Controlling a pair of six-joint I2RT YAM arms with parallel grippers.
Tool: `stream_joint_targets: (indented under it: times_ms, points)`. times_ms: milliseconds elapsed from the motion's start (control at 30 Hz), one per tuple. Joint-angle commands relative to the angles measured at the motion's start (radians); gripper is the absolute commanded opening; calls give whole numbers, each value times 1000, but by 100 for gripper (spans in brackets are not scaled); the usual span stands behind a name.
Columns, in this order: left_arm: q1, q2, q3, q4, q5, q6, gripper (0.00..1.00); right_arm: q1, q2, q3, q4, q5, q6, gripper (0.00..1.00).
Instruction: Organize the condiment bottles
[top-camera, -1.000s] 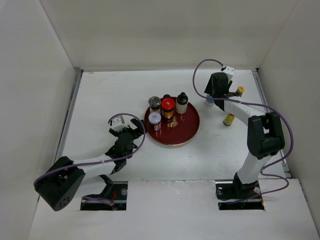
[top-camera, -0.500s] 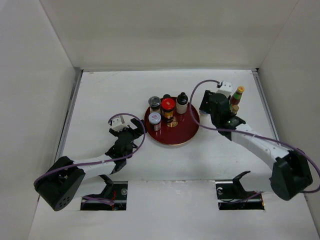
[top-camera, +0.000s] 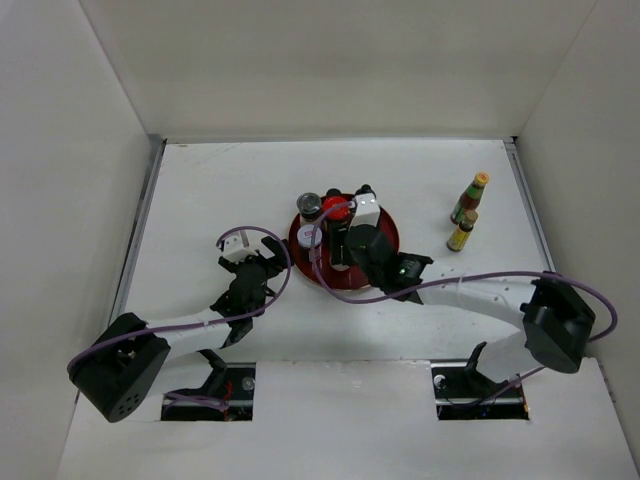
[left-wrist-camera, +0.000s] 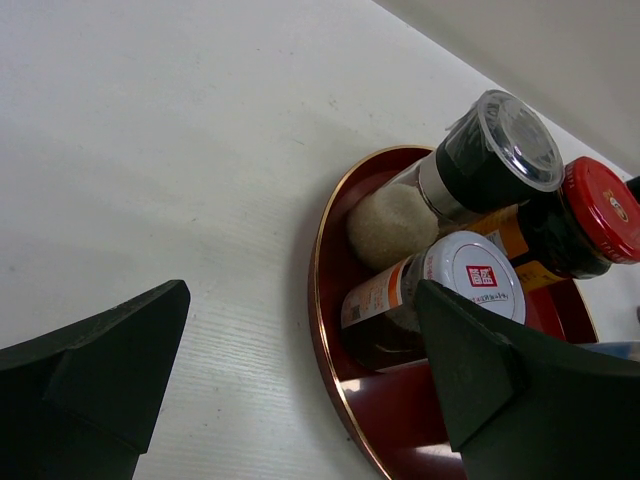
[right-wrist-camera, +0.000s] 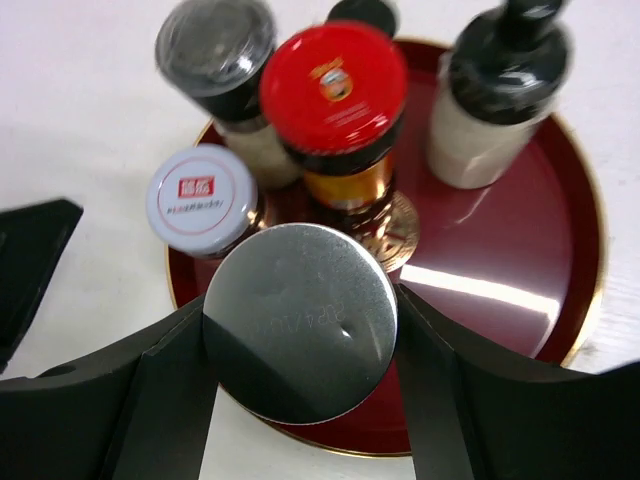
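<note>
The silver-lidded jar (right-wrist-camera: 300, 320) shows only its round, plain metal lid, with a faint stamped mark and a small nick; the body is hidden beneath the lid. The right gripper (right-wrist-camera: 300, 335) pinches it, one dark finger pressed against each side of the lid. The jar is over the red tray (right-wrist-camera: 540, 270), and whether its base touches the tray cannot be told. Just beyond it on the tray stand four more:
- a white-lidded jar (right-wrist-camera: 203, 200) with a red label on top
- a red-capped jar (right-wrist-camera: 335, 90) with an orange label
- a clear-topped shaker (right-wrist-camera: 215, 45) with a black collar and pale contents
- a black-capped bottle (right-wrist-camera: 500, 90), also pale inside

A further black cap (right-wrist-camera: 362, 12) behind the red one is cut off by the frame edge. From overhead the right arm covers much of the tray and hides the held jar. Well to the right on the table (top-camera: 200, 190) stand a yellow-capped green bottle (top-camera: 470, 197) and, just in front of it, a small yellowish bottle (top-camera: 461, 231). The left gripper (left-wrist-camera: 302, 290) is left of the tray with its fingers spread wide, holding nothing
</note>
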Motion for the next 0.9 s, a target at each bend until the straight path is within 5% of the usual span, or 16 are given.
stream_joint_targets:
  times_ms: [0, 167, 433, 533, 733, 867]
  points:
    - [1, -23, 31, 43, 8, -14, 100, 16, 24, 81, 120, 26, 12, 50]
    - [2, -18, 30, 43, 8, -14, 100, 44, 90, 113, 115, 23, 10, 54]
    - [-4, -29, 28, 45, 8, -15, 100, 47, 63, 84, 88, 33, 26, 91]
    - [2, -26, 26, 45, 8, -15, 100, 26, -52, 39, 81, 40, 24, 97]
    - [-2, -27, 28, 47, 8, -15, 100, -193, -313, -80, 49, 86, 44, 96]
    - [-11, -29, 28, 48, 13, -18, 100, -454, -405, -119, -37, 156, 76, 90]
